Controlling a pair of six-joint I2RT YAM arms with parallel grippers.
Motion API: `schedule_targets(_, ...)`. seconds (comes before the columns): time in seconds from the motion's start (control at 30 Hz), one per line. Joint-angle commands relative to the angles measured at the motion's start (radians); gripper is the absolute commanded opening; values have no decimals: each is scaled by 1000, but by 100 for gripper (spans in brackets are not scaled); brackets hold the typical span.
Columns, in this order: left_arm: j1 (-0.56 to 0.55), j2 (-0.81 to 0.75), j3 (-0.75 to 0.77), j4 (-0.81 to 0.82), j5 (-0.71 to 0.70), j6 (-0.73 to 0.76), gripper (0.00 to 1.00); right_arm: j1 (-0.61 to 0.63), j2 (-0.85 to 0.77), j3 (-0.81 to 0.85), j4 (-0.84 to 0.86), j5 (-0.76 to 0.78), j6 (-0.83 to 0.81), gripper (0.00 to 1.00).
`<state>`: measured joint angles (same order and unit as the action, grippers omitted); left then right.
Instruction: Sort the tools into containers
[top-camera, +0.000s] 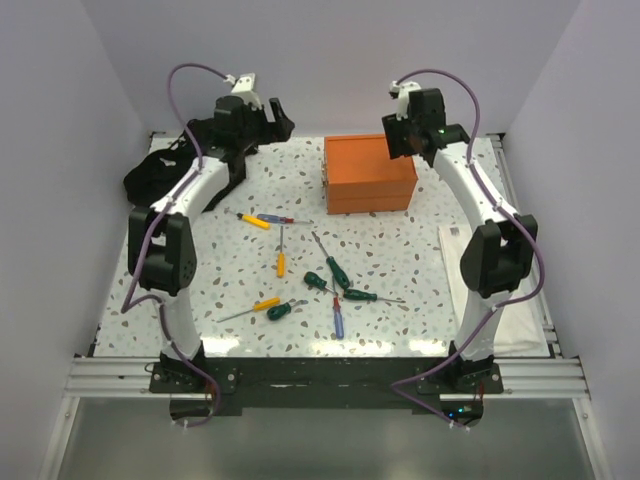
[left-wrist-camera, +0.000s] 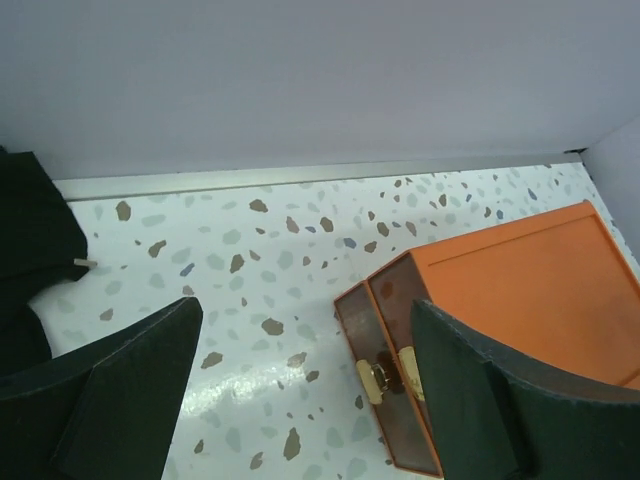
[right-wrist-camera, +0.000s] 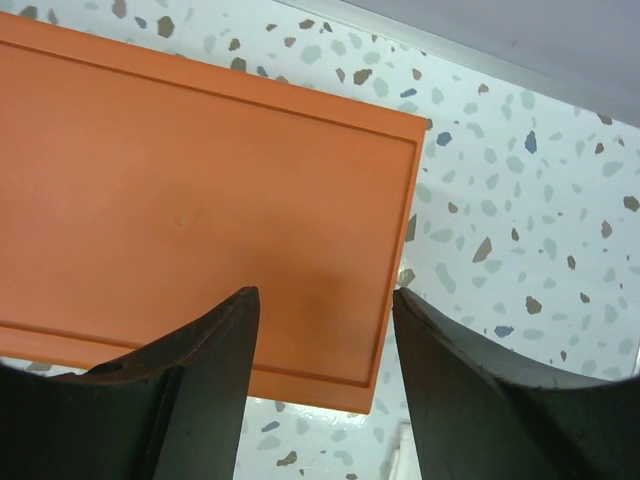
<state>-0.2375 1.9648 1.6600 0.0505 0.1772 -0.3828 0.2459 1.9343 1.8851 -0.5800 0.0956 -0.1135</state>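
Orange box (top-camera: 369, 173) sits closed; right gripper (right-wrist-camera: 322, 296) hangs spread wide over its lid, left gripper (left-wrist-camera: 305, 304) likewise wide and empty nearby; screwdrivers (top-camera: 337, 271) lie scattered on the speckled table (top-camera: 410, 270).

Jaws spread; orange box (left-wrist-camera: 520, 290) rt, blk cloth (left-wrist-camera: 35, 230) lt.

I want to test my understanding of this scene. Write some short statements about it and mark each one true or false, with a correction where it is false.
1. The orange box is shut. True.
2. All visible screwdrivers lie on the table, outside the box. True.
3. The left end effector holds a screwdriver. False: it is open and empty.
4. The right end effector is above the scattered screwdrivers. False: it is open above the orange box.
5. A black cloth lies at the far left of the table. True.
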Motion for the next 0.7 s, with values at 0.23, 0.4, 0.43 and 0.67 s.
schedule_targets(0.23,-13,132,-13,-143,151,-14,79,56,120,123,-7,-126,87,0)
schedule_targets(0.4,-19,218,21,-112,261,-28,78,62,141,100,-7,-123,107,0)
schedule_targets(0.43,-22,230,27,-109,274,-33,78,62,146,95,-7,-125,133,0)
schedule_targets(0.67,-69,304,61,-17,341,-80,78,62,153,55,-6,-96,137,0)
